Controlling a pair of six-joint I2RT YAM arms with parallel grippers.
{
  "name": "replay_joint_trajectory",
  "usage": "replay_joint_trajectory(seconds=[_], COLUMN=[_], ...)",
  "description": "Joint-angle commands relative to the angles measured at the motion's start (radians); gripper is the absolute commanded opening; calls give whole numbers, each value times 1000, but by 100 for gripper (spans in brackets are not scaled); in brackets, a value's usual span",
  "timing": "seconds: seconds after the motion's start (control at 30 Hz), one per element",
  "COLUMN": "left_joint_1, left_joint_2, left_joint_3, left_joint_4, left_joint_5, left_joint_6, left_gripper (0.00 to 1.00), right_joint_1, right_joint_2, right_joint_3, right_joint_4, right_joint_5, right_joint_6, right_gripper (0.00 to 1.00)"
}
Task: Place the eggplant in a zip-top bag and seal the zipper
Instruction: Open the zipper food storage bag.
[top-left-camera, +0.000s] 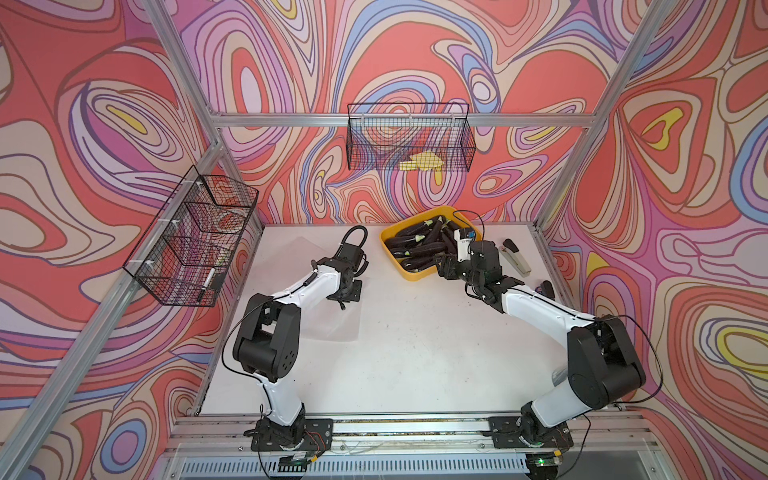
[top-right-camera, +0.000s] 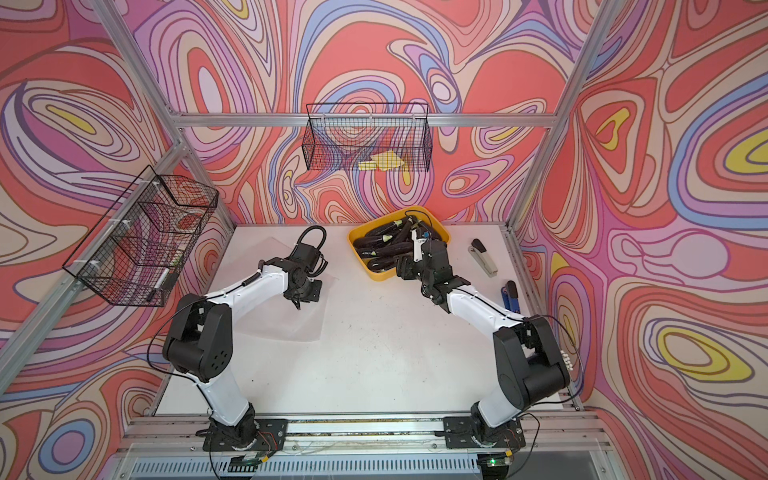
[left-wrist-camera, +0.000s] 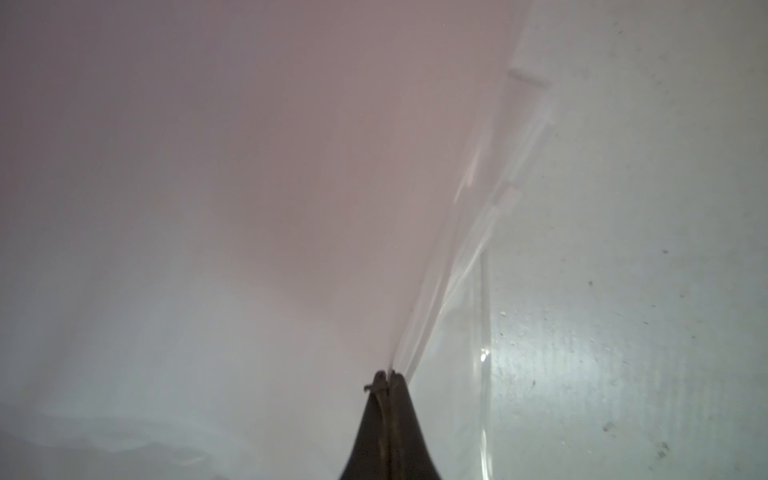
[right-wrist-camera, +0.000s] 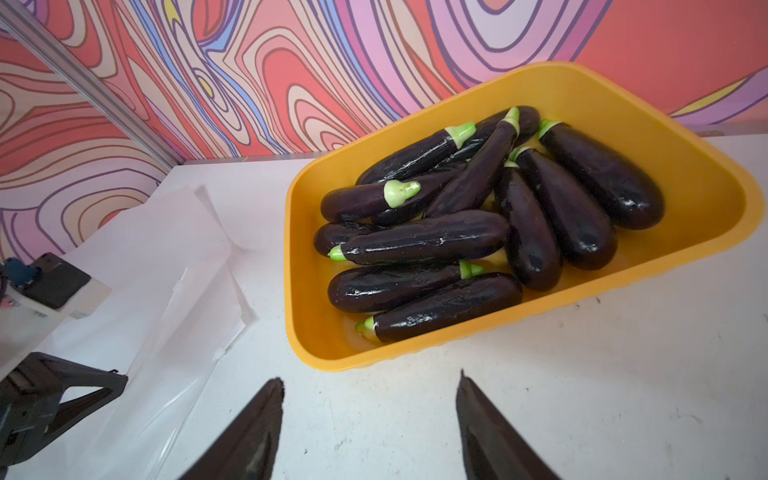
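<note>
Several dark purple eggplants (right-wrist-camera: 446, 307) (top-left-camera: 415, 245) (top-right-camera: 382, 249) with green stems lie piled in a yellow tray (right-wrist-camera: 316, 332) (top-left-camera: 415, 275) (top-right-camera: 376, 276) at the back of the table. A clear zip-top bag (right-wrist-camera: 145, 257) (top-left-camera: 345, 324) (top-right-camera: 299, 324) lies to the tray's left, partly lifted off the table. My left gripper (left-wrist-camera: 387, 376) (top-left-camera: 343, 306) (top-right-camera: 298, 307) points down onto the bag, shut, with a fold of its film pinched between the tips. Over bare table just in front of the tray, my right gripper (right-wrist-camera: 370, 382) (top-left-camera: 442, 266) (top-right-camera: 405, 266) stands open and holds nothing.
A stapler (top-left-camera: 515, 257) (top-right-camera: 484, 257) lies right of the tray, and a blue-and-black tool (top-right-camera: 509, 297) sits by the right table edge. Wire baskets hang on the back wall (top-left-camera: 409, 141) and the left wall (top-left-camera: 195, 237). Aluminium frame posts stand at the table corners.
</note>
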Motion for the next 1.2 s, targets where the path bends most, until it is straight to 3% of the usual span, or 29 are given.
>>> replay_joint_trajectory(seconds=[0.0, 0.2, 0.37, 0.6, 0.83, 1.17], left_joint_1=[-54, -100, -101, -101, -101, -101], left_joint_2=[-65, -150, -175, -161, -166, -147], left_joint_3=[0, -33, -89, -116, -126, -115], left_joint_4=[-65, -23, 71, 127, 138, 135], left_joint_5=[83, 236, 390, 416, 415, 378], left_joint_6=[-78, -194, -263, -272, -266, -255], left_gripper=[0, 0, 0, 0, 0, 0], right_joint_1=[34, 178, 268, 341, 351, 362], right_joint_2=[-11, 61, 159, 277, 320, 271], right_joint_3=[-22, -49, -80, -42, -46, -89], right_joint_4=[32, 212, 472, 508, 511, 503], right_joint_5=[-71, -191, -161, -134, -117, -110], right_joint_6=[38, 181, 353, 418, 453, 440], right_gripper=[66, 53, 50, 44, 37, 45])
